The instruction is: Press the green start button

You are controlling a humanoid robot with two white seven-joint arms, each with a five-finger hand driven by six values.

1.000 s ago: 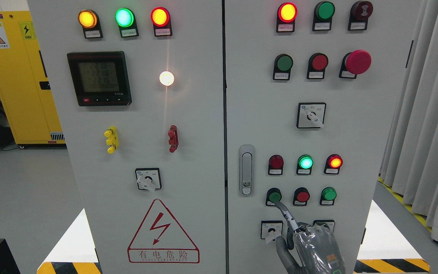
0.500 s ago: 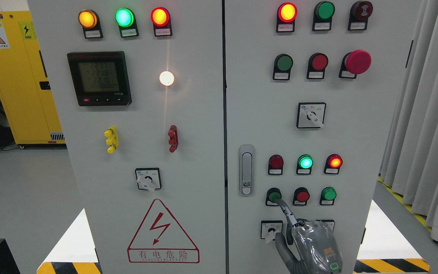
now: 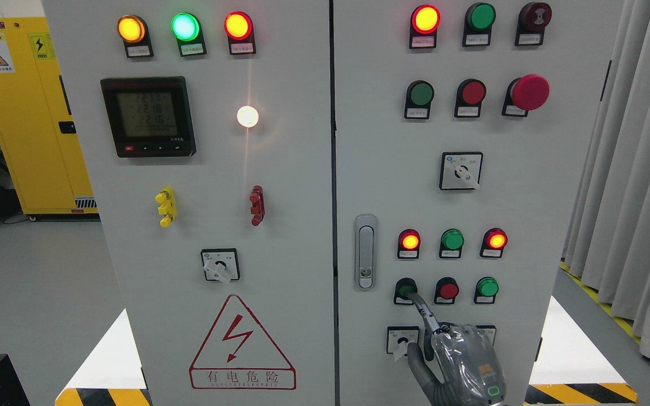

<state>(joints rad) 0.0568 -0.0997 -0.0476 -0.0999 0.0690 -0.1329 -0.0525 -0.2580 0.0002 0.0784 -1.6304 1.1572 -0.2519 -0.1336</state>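
The green start button (image 3: 403, 286) is the leftmost in the lower row of three buttons on the right door of the grey control cabinet (image 3: 528, 225). My right hand (image 3: 427, 322), in a grey glove, comes up from the bottom edge. Its index fingertip (image 3: 412, 295) is stretched out and rests on the button's lower right part. The other fingers are curled and the thumb (image 3: 415, 355) points up beside them. Above the button, the red lamp (image 3: 409, 241) is lit and the green lamp (image 3: 452, 240) is dark. My left arm is out of view.
A red button (image 3: 448, 290) and another green button (image 3: 487, 287) sit right of the pressed one. A selector switch (image 3: 402, 340) is just below, next to my thumb. The door handle (image 3: 365, 252) is to the left. A curtain (image 3: 635, 197) hangs at right, a yellow cabinet (image 3: 20, 113) stands at left.
My index finger has pushed in onto the green button. The red lamp above it came on and the green lamp beside that went dark.
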